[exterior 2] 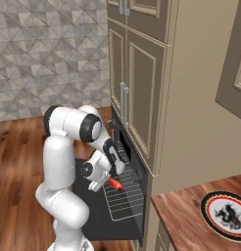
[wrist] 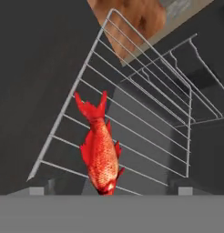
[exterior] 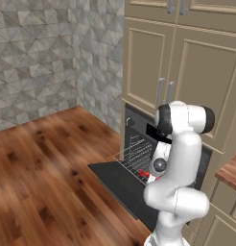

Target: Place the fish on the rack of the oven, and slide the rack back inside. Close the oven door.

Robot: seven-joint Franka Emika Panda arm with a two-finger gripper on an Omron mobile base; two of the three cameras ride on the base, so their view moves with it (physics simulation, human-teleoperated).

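Observation:
The red-orange fish (wrist: 101, 152) lies on the silver wire rack (wrist: 68, 99), its tail pointing away from the hand. The rack is pulled out over the lowered black oven door (wrist: 36, 68). My gripper (wrist: 111, 191) is open just above the fish, with its fingertips far apart on either side and nothing held. From the right base view the fish (exterior 2: 114, 184) rests near the rack's (exterior 2: 125, 196) front left part, right by the gripper (exterior 2: 107, 182). The left base view shows the oven (exterior: 139, 127), the open door (exterior: 115, 180), the rack (exterior: 132, 156) and the fish (exterior: 145, 174).
Beige cabinets with steel bar handles (exterior: 160, 91) surround the oven. A wooden counter (exterior 2: 191, 220) to the right carries a black-rimmed plate (exterior 2: 225, 214). Wood floor (exterior: 43, 168) stretches left of the open door, up to a tiled wall.

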